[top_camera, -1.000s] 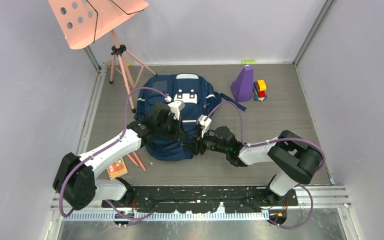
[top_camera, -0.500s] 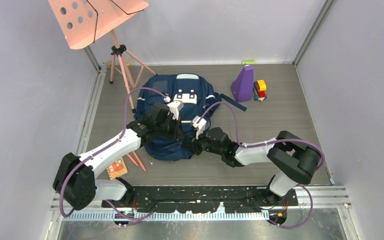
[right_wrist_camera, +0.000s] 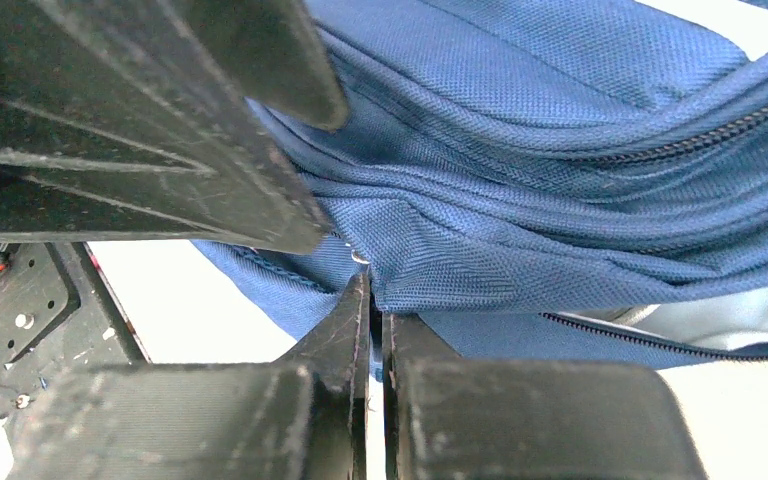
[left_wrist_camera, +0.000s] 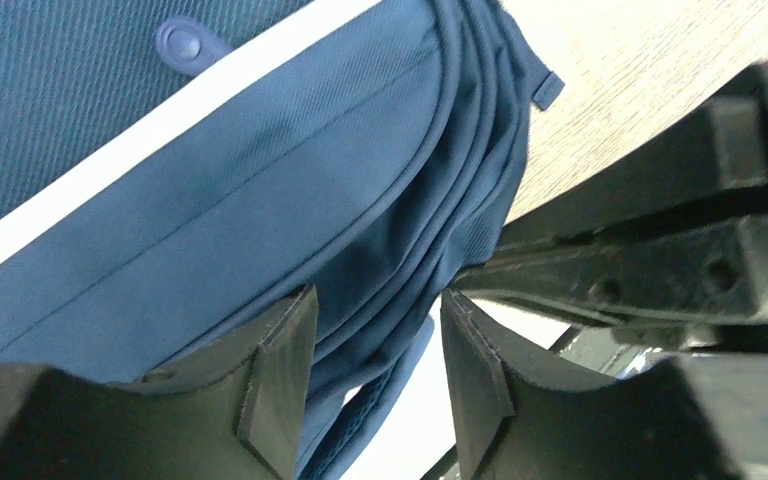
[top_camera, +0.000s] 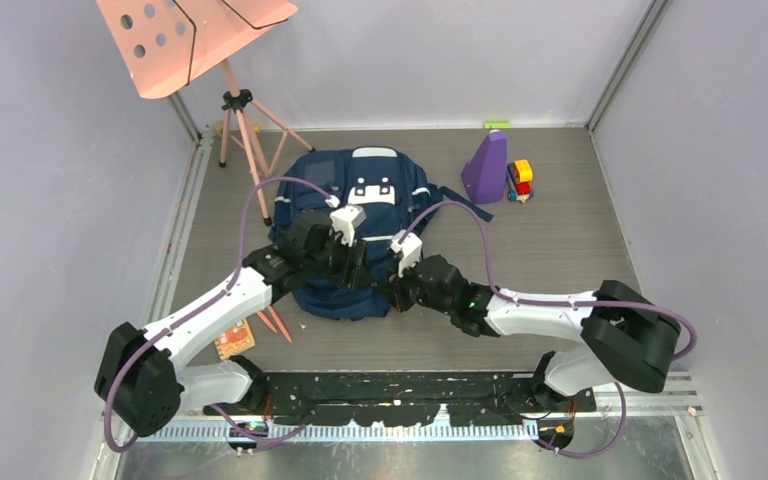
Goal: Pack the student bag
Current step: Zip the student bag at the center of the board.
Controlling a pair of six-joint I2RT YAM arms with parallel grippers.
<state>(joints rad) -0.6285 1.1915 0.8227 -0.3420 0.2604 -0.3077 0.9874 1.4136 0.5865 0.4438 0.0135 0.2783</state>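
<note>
One student bag (top_camera: 345,215), two grippers, one music stand (top_camera: 192,40). One purple wedge (top_camera: 486,167), one toy (top_camera: 520,179). Perhaps two pencils (top_camera: 274,322), one card (top_camera: 233,338).

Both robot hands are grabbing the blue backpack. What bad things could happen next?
1. The right gripper pinches only a thin fold of the student bag between its tips, so the cloth might slip out.
2. The left gripper is open around bunched folds right beside the other arm's black fingers; the two could bump.
3. Pulling might drag the bag instead of opening it.
</note>
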